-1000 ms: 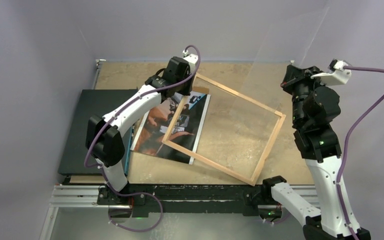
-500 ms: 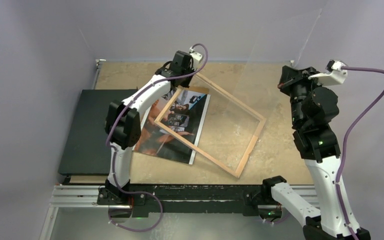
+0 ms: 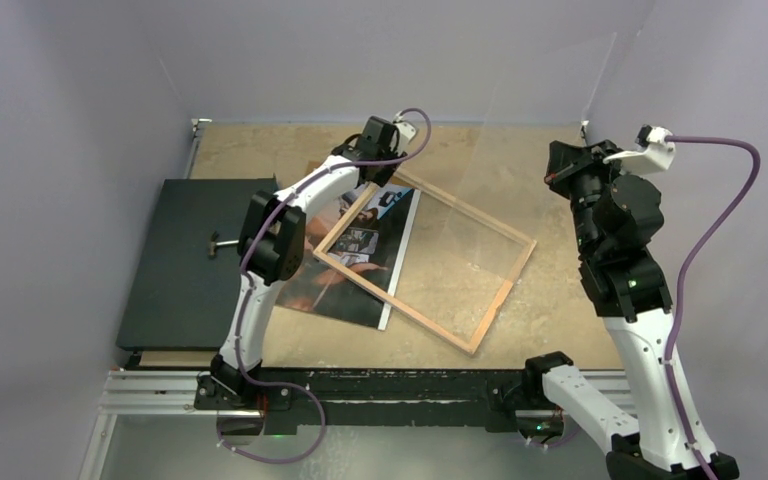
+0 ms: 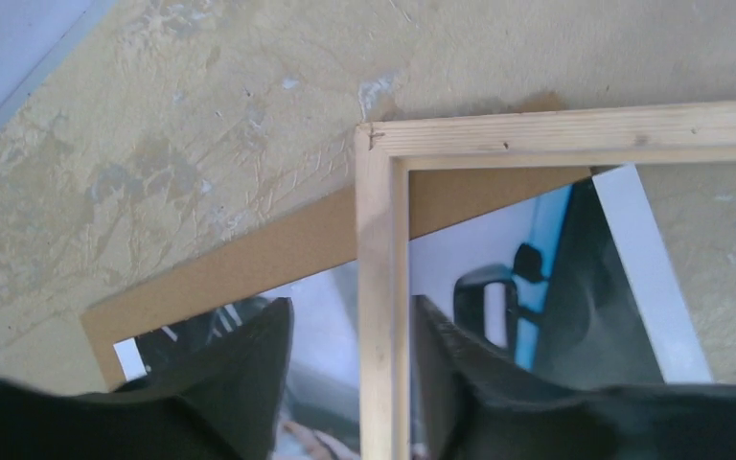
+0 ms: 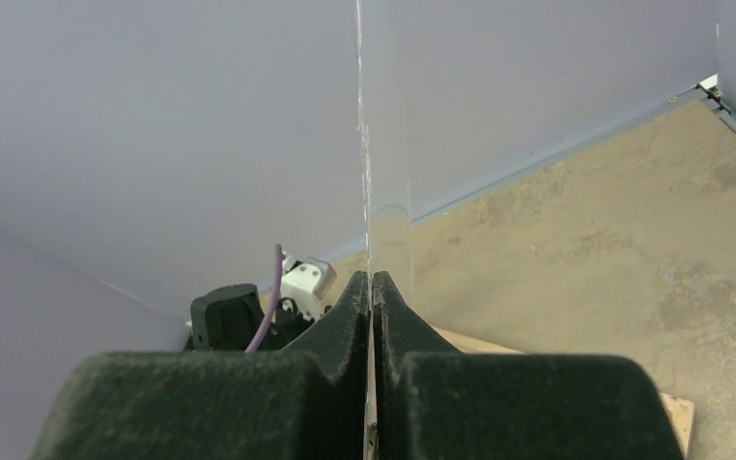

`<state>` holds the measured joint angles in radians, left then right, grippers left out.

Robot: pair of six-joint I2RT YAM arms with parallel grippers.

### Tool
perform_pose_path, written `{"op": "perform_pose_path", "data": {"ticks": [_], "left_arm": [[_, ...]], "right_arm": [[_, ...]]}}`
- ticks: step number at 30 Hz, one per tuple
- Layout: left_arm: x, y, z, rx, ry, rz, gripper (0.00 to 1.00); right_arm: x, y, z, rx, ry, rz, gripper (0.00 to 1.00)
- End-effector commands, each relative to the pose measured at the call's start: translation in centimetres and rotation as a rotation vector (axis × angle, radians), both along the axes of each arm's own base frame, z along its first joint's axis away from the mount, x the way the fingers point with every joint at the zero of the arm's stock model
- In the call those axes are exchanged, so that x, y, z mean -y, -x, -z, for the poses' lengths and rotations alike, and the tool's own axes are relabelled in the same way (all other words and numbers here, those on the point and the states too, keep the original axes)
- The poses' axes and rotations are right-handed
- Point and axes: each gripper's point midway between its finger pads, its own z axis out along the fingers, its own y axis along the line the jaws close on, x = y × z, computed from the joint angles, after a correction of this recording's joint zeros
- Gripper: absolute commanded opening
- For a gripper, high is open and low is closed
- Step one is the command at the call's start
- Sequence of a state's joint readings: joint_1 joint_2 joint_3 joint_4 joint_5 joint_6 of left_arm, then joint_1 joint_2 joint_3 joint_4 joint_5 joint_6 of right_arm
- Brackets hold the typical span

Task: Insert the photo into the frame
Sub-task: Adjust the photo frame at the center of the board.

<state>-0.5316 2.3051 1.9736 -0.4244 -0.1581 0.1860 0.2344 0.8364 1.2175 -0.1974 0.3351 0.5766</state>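
The frame point(image 3: 460, 210) lies back side up on the table, and its near-left part overlaps the photo point(image 3: 345, 295). My left gripper point(image 3: 374, 176) is at the frame's far-left corner. In the left wrist view its jaws point(image 4: 352, 303) straddle the frame's wooden side point(image 4: 381, 249), open, with a gap on the left. The photo point(image 4: 498, 259) shows through the frame, lying on the brown backing board point(image 4: 249, 259). My right gripper point(image 3: 557, 168) is raised at the right. It is shut on the edge of the clear pane point(image 3: 530, 120), which stands upright in the air and appears edge-on point(image 5: 365, 163) between the fingers.
A plain dark flat board point(image 3: 185, 260) lies at the table's left, with a small grey metal piece point(image 3: 222, 243) on it. Grey walls close in the back and both sides. A black rail point(image 3: 380, 385) runs along the near edge.
The frame has come down and slid left over the photo. My left gripper followed its far corner down, then opened off the wooden side. The right arm shifted slightly left with the pane.
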Motion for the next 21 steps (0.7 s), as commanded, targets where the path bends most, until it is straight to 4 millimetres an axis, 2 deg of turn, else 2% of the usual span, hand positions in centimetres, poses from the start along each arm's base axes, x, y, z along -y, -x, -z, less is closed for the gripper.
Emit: {"op": "perform_pose_path", "data": {"ticks": [1, 4, 7, 10, 12, 17, 21], "left_arm": [[0.3, -1.5, -5.0, 0.098, 0.048, -0.063, 0.62], [-0.4, 0.3, -7.4, 0.065, 0.111, -0.126, 0.78], [-1.5, 3.4, -9.5, 0.007, 0.192, -0.193, 0.81], [-3.3, 7.7, -9.4, -0.120, 0.306, -0.271, 0.81], [-4.5, 11.0, -8.1, -0.221, 0.367, -0.303, 0.82], [-4.9, 18.6, -2.7, -0.470, 0.432, -0.300, 0.85], [-5.0, 21.2, 0.6, -0.579, 0.428, -0.335, 0.87]], "right_arm": [[-0.3, 0.4, -1.9, 0.072, -0.040, -0.022, 0.00], [-0.3, 0.4, -1.8, 0.069, -0.036, -0.018, 0.00], [-0.2, 0.3, -1.8, 0.068, -0.034, -0.018, 0.00], [-0.2, 0.4, -1.9, 0.070, -0.032, -0.017, 0.00], [-0.2, 0.3, -1.9, 0.071, -0.031, -0.018, 0.00], [-0.7, 0.0, -1.8, 0.067, -0.039, -0.036, 0.00], [-0.8, 0.0, -1.3, 0.059, -0.051, -0.044, 0.00]]}}
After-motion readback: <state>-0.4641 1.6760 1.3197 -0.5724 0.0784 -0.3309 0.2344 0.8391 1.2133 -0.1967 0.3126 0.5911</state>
